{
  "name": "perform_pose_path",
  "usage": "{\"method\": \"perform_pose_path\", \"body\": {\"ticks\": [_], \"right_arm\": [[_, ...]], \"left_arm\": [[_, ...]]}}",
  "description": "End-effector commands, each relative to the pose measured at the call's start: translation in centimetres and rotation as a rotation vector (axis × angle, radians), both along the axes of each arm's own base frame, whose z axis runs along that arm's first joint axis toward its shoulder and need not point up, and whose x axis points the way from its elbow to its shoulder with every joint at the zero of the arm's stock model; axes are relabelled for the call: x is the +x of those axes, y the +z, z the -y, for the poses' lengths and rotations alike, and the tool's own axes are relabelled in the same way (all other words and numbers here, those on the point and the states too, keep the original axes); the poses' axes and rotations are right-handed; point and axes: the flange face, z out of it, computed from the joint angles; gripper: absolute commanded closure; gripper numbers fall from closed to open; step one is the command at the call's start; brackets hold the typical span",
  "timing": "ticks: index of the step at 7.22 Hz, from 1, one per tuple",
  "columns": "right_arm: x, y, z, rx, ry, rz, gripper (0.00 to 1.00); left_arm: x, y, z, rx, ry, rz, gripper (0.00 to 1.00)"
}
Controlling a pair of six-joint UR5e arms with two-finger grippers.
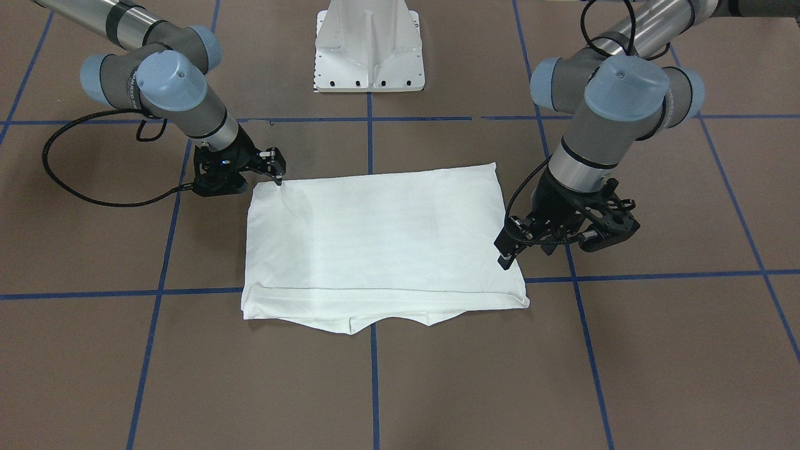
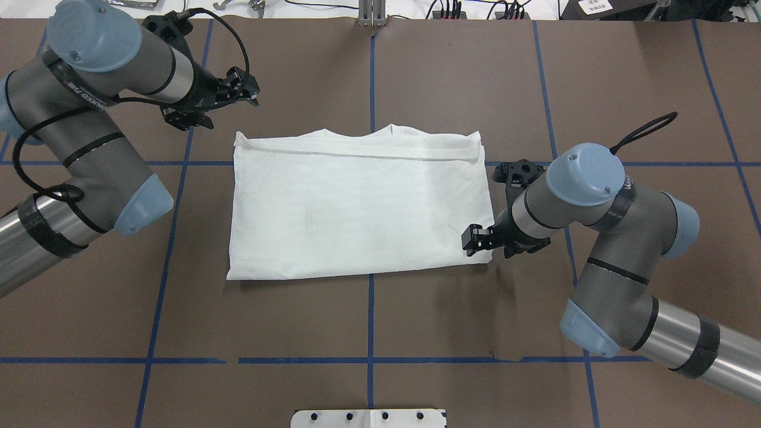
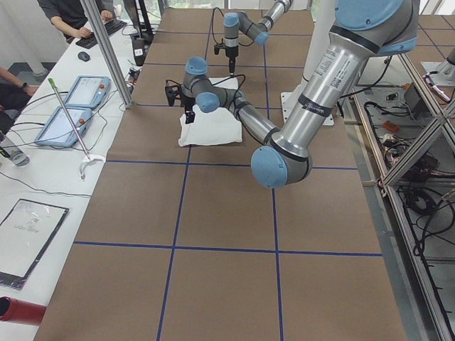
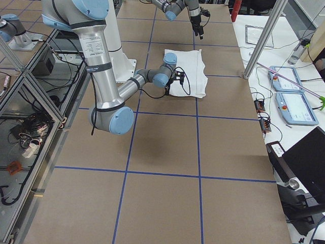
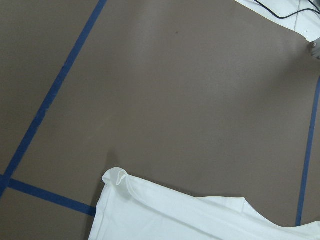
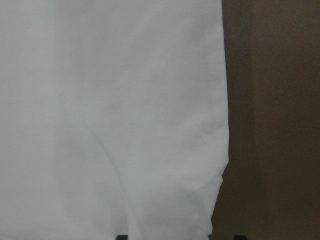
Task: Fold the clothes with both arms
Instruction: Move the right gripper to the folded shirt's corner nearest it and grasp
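Brown covering on the table (image 2: 416, 321) is crossed by blue tape lines (image 2: 370, 309), with a white pedestal (image 1: 370, 47) at the robot's edge. Along the operators' side runs a white bench (image 3: 43, 177) carrying two tablet-like consoles (image 3: 67, 124), and a person (image 3: 71, 14) sits at its far end. The white T-shirt (image 2: 357, 208) lies folded into a flat rectangle at the table's middle. A narrow folded band runs along its far edge, and a lower layer with a small notch peeks out past it. The right gripper (image 2: 474, 239) sits low at the near right corner. Its fingertips (image 6: 121, 237) are spread with the shirt's edge between them, gripping nothing. The left gripper (image 2: 248, 94) hangs over bare table just off the far left corner, carrying nothing — its jaws are wide open.
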Motion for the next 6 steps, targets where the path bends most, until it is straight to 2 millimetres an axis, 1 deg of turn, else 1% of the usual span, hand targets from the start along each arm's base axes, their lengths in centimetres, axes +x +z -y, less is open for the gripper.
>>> {"method": "perform_pose_path", "body": {"ticks": [1,2,3,5,6], "right_arm": [[-0.7,0.3,-0.4,0.005,-0.006,-0.01,0.91],[-0.6,0.3,-0.4,0.004,-0.006,-0.011,1.0],[-0.1,0.2,-0.3,0.001,-0.005,-0.004,1.0],[3.5,1.7,-2.5,-0.003,-0.008,-0.006,1.0],[4.6,2.5,-3.2,-0.009,-0.01,-0.015,1.0]], "left_arm": [[-0.1,0.0,0.0,0.0,-0.002,0.001,0.0],[0.0,0.1,0.0,0.0,0.0,0.002,0.0],[0.0,0.1,0.0,0.0,0.0,0.002,0.0],[-0.1,-0.1,-0.1,0.004,0.0,-0.001,0.0],[0.0,-0.2,-0.1,0.004,0.0,-0.002,0.0]]}}
